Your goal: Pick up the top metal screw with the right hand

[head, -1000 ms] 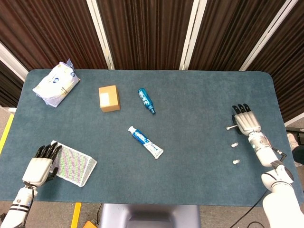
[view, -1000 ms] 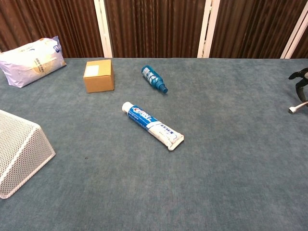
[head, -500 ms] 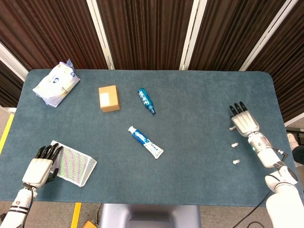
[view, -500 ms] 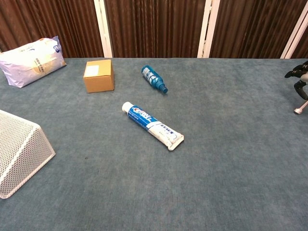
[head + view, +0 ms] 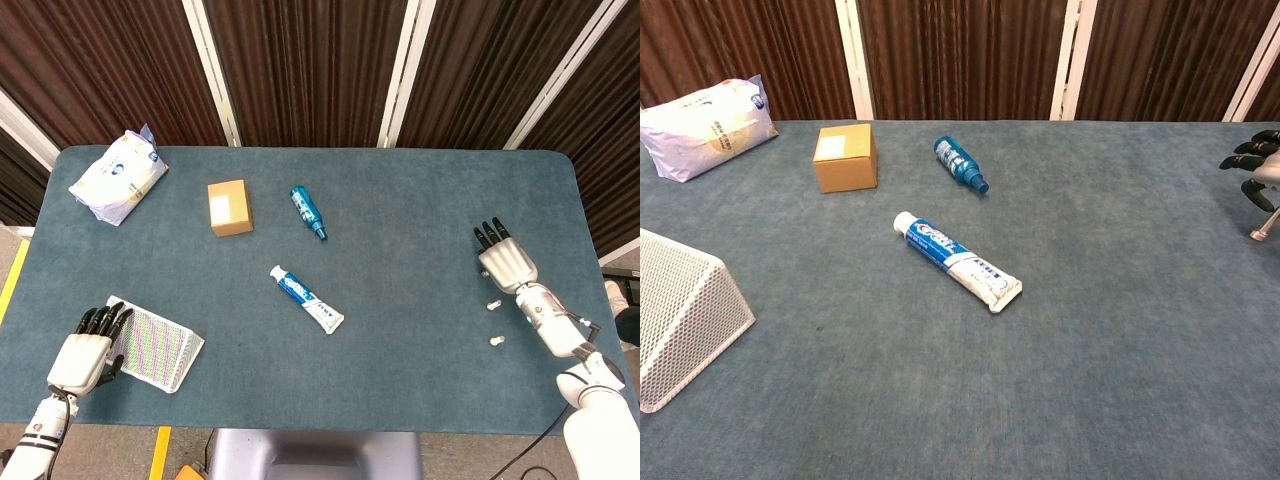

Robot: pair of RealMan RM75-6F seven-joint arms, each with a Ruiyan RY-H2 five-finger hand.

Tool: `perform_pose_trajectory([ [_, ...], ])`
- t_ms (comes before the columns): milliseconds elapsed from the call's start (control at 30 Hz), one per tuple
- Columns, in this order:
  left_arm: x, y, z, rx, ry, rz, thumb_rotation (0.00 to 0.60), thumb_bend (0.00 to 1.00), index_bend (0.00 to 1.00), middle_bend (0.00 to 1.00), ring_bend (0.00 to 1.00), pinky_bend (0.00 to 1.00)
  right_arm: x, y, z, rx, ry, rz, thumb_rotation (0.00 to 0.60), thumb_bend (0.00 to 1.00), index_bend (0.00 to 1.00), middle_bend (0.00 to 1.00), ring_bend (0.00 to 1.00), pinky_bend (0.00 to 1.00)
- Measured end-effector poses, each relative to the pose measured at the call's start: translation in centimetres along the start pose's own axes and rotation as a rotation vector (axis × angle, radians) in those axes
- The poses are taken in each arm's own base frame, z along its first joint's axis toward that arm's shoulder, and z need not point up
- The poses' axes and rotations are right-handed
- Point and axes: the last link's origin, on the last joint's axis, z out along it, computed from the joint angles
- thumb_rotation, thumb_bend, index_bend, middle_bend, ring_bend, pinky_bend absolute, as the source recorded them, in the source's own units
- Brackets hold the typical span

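Note:
My right hand (image 5: 505, 262) hovers flat near the table's right edge, its dark fingers (image 5: 490, 234) spread and pointing away from me. In the head view it covers the top metal screw. The chest view shows that screw (image 5: 1261, 231) tilted steeply under the hand (image 5: 1255, 160), far end running under the palm, not pinched. Two more small screws (image 5: 493, 303) (image 5: 495, 341) lie on the cloth just behind the hand. At the near left corner my left hand (image 5: 82, 356) holds nothing.
A white mesh basket (image 5: 155, 343) lies beside the left hand. A toothpaste tube (image 5: 306, 299) lies mid-table, with a blue bottle (image 5: 308, 212) and a cardboard box (image 5: 230, 207) beyond it. A white bag (image 5: 120, 177) sits at the far left corner.
The right hand has slid left over the top screw, hiding it from the head camera. In the chest view the screw has gone from lying flat to steeply tilted. The left hand has stayed still.

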Motion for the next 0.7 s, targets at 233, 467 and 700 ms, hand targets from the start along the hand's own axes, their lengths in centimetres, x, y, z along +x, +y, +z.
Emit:
perform_pose_trajectory([
  [233, -0.01, -0.04, 0.06, 0.004, -0.005, -0.001, 0.6, 0.48, 0.0, 0.0, 0.0, 0.08, 0.12, -0.18, -0.1, 0.009, 0.01, -0.006, 0.6, 0.46, 0.6, 0.18, 0.01, 0.09],
  [467, 0.02, -0.05, 0.03, 0.006, -0.005, -0.002, 0.6, 0.48, 0.0, 0.0, 0.0, 0.08, 0.18, -0.4, -0.27, 0.017, 0.02, -0.007, 0.6, 0.46, 0.57, 0.18, 0.01, 0.09],
  [700, 0.04, -0.03, 0.03, 0.005, -0.005, -0.003, 0.6, 0.48, 0.0, 0.0, 0.0, 0.08, 0.21, -0.34, -0.51, 0.014, 0.03, 0.004, 0.6, 0.46, 0.51, 0.18, 0.01, 0.09],
])
